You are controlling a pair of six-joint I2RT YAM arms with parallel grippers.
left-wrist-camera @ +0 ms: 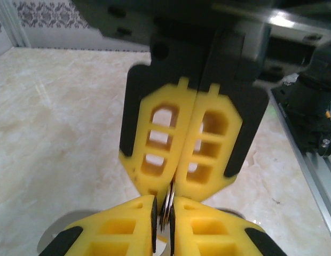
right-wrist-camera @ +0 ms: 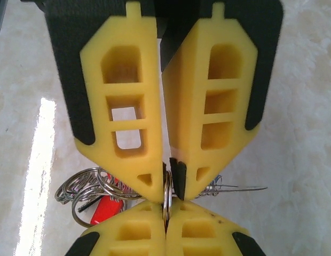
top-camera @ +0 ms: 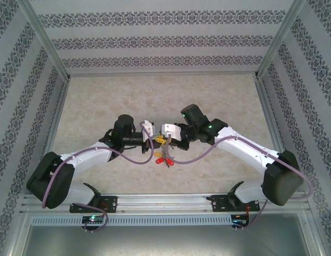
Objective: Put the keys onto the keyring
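Left gripper (left-wrist-camera: 164,216): jaws nearly together, closing on a thin metal ring (right-wrist-camera: 166,194) at the very tips. Can't tell whether keyring or a key's own ring. Right gripper (right-wrist-camera: 166,218): jaws fully together on the same ring, tip to tip against the left. Keys (right-wrist-camera: 101,205) bunched just below the meeting point, red tags showing; thin wire (right-wrist-camera: 237,188) poking out beside them.

Risks:
- Edge-on grip on thin metal: likely slip-out under any twist or uneven pull.
- Tips touching: finger clash on further approach.
- Possible snag of bunch on wire.
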